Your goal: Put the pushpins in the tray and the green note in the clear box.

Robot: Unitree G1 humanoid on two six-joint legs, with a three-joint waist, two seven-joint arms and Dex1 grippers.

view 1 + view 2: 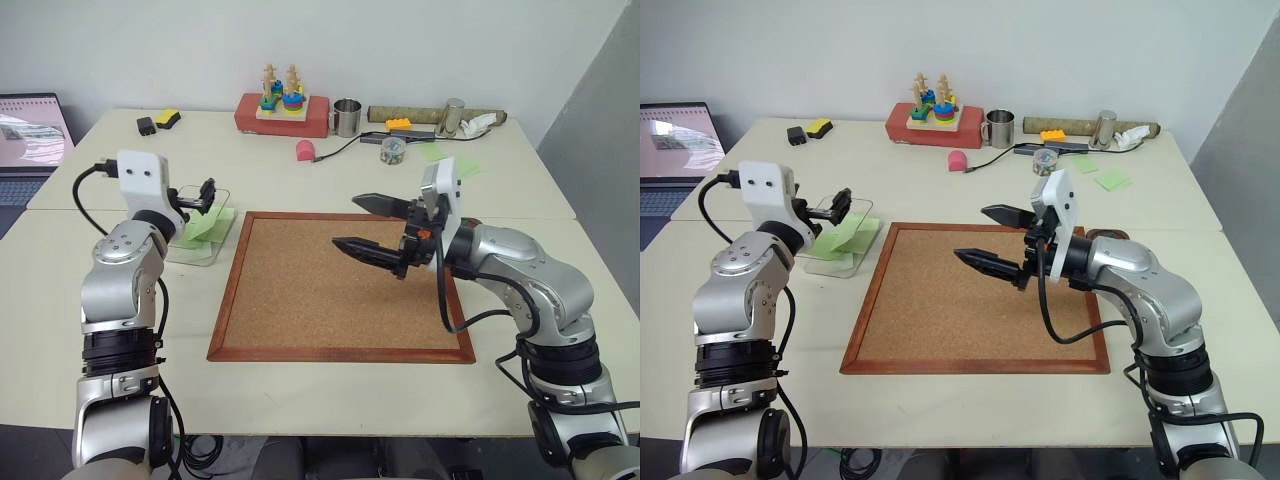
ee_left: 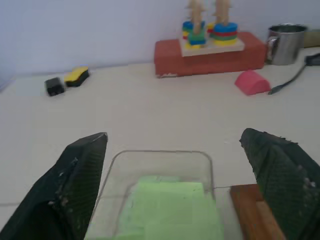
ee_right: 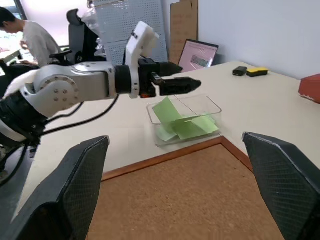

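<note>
The green note (image 1: pixel 212 224) lies crumpled inside the clear box (image 1: pixel 196 256), left of the cork board. My left gripper (image 1: pixel 207 190) hovers well above the box, open, nothing between its fingers; the left wrist view shows the note (image 2: pixel 170 207) and the box rim (image 2: pixel 160 153) below it. My right gripper (image 1: pixel 345 220) hangs open and empty above the cork board (image 1: pixel 320 300). A sliver of the dark brown tray (image 1: pixel 1109 235) peeks out behind my right arm. The pushpins are hidden.
At the table's back stand a red block with ring stackers (image 1: pixel 283 112), a metal cup (image 1: pixel 347 117), a pink piece (image 1: pixel 305 150) and a cable. A laptop (image 1: pixel 30 130) sits far left. Loose green notes (image 1: pixel 1112 179) lie back right.
</note>
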